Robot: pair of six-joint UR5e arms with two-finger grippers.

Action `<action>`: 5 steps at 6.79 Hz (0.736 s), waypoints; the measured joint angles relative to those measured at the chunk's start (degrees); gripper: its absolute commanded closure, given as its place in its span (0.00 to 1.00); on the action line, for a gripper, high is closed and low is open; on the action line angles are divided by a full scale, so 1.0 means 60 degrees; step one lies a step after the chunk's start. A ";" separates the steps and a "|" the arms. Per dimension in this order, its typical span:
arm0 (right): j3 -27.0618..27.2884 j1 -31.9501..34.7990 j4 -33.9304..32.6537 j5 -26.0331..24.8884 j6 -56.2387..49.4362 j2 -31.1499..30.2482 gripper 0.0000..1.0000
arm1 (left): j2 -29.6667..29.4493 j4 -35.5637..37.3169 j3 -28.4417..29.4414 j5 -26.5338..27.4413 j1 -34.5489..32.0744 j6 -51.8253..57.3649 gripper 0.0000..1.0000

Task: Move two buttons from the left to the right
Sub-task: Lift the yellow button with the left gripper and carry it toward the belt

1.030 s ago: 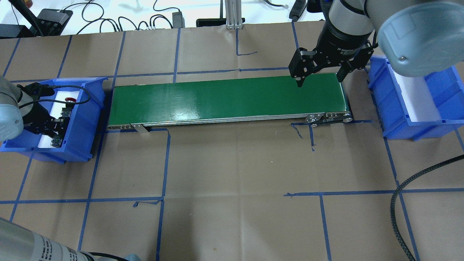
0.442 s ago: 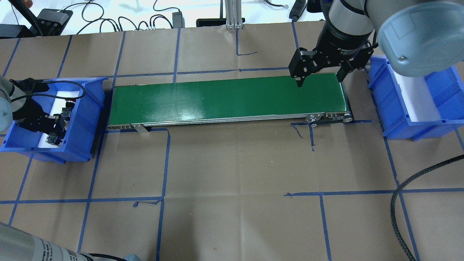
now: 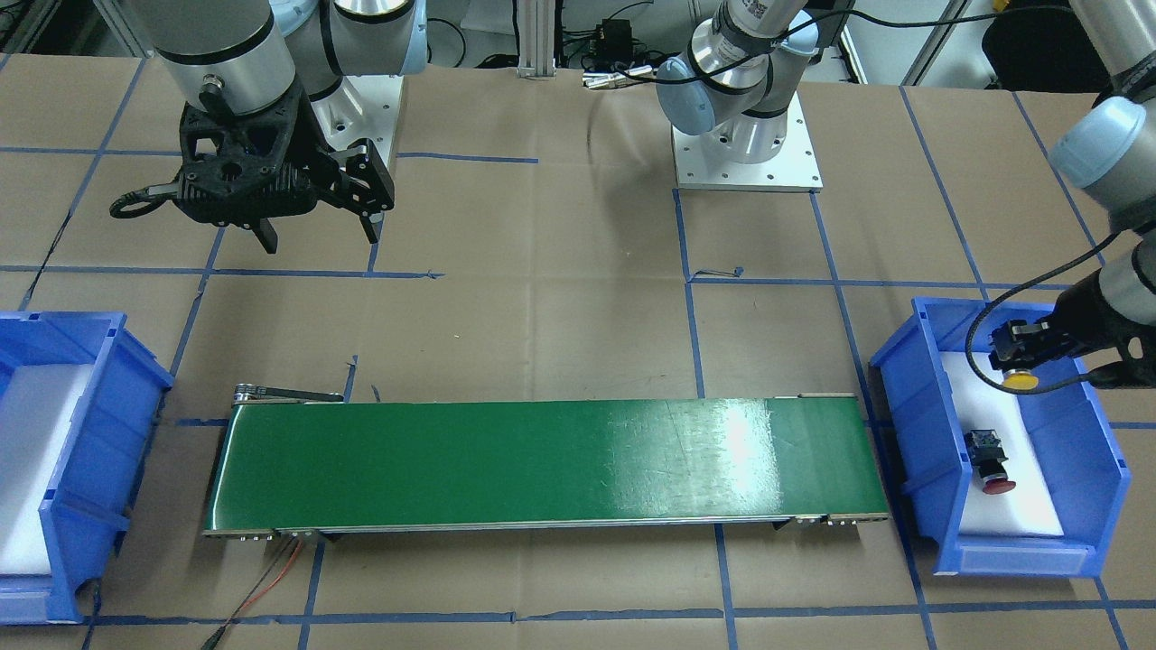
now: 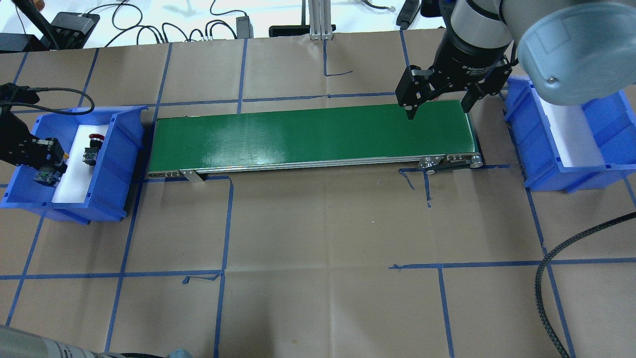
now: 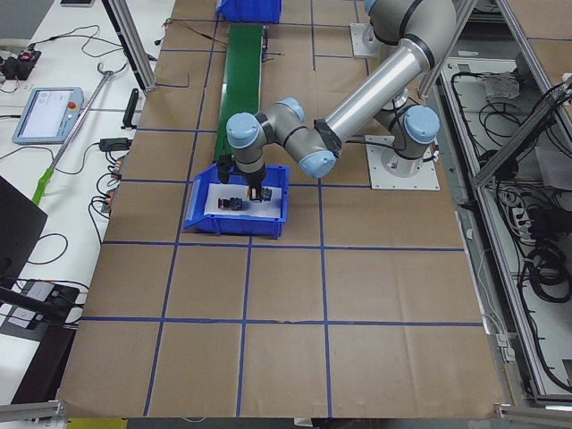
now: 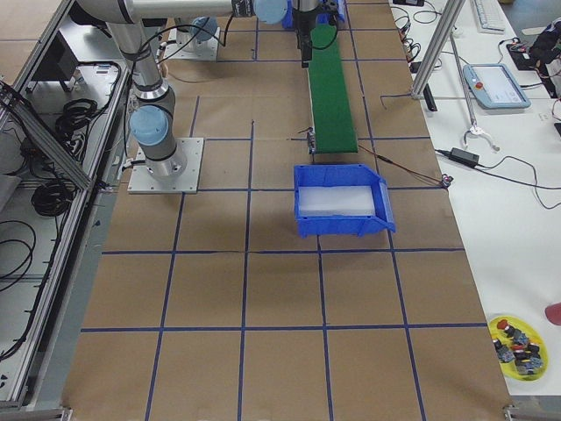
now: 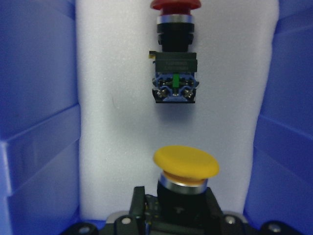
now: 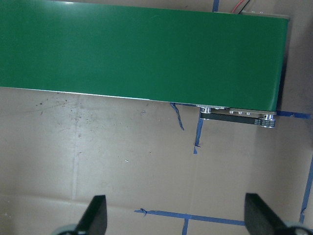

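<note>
My left gripper (image 3: 1019,354) is shut on the black body of the yellow button (image 7: 186,165), held over the white foam of the left blue bin (image 4: 115,149). The yellow cap (image 3: 1021,382) points toward the red one. The red button (image 7: 174,73) lies on its side on the foam, apart from the gripper, and also shows in the front view as the red button (image 3: 990,456). My right gripper (image 4: 439,105) hangs open and empty above the paper beside the right end of the green conveyor belt (image 4: 313,136); its fingers (image 8: 96,216) frame bare paper.
The right blue bin (image 4: 613,130) with a white foam liner stands past the belt's right end. A black cable (image 4: 546,278) loops over the table at lower right. Brown paper with blue tape lines covers the table around the belt.
My left gripper has risen and pulled back toward the bin's outer side with the yellow button in it, away from the red button. The right arm has not moved.
</note>
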 measured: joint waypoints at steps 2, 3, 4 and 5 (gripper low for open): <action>0.0000 0.0000 0.0004 -0.0014 0.0000 -0.0005 0.00 | 0.0354 -0.0607 0.0450 0.0057 -0.0010 -0.0171 0.99; 0.0000 0.0000 0.0004 -0.0031 0.0000 -0.0006 0.00 | 0.0395 -0.0660 0.0540 0.0038 -0.0099 -0.0419 0.99; 0.0000 0.0000 0.0004 -0.0059 0.0000 -0.0003 0.00 | 0.0433 -0.0676 0.0617 0.0025 -0.0465 -0.0917 0.99; 0.0000 0.0000 0.0004 -0.0082 0.0000 -0.0001 0.00 | 0.0472 -0.0677 0.0717 0.0031 -0.1161 -0.1719 0.99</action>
